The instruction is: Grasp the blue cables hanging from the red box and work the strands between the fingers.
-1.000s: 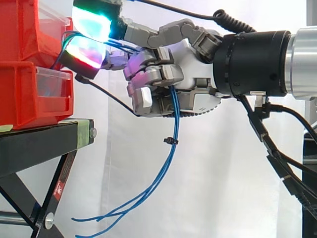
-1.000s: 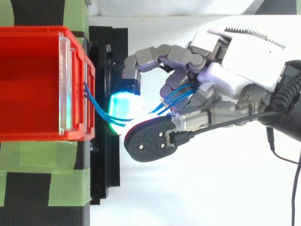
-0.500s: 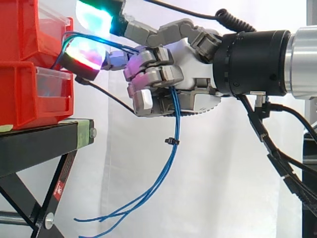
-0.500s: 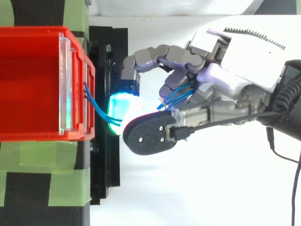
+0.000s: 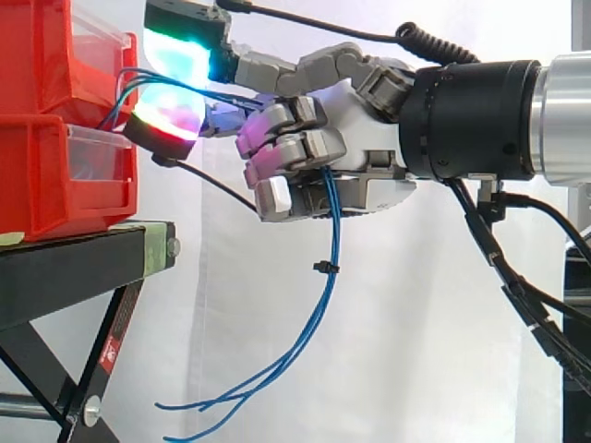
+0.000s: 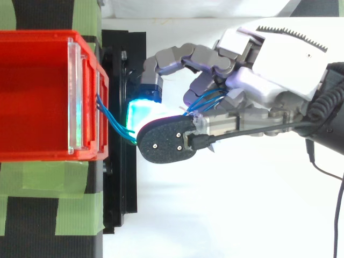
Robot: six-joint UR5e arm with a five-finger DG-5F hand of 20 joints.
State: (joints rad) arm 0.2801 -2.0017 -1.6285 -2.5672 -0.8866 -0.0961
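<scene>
Side view shows the black stand (image 5: pixel 74 268) at the left, carrying two stacked red bins (image 5: pixel 55 185). The hand (image 5: pixel 365 138) reaches in from the right, level with the bins. Its lower fingers are curled tight round the blue cables (image 5: pixel 330 231), and two glowing fingertips (image 5: pixel 175 60) stretch toward the bin fronts. The cables leave the bins' front, pass by those pads into the palm and hang below the hand, their loose ends splayed. A small black tie (image 5: pixel 323 268) binds the strands just beneath the hand.
</scene>
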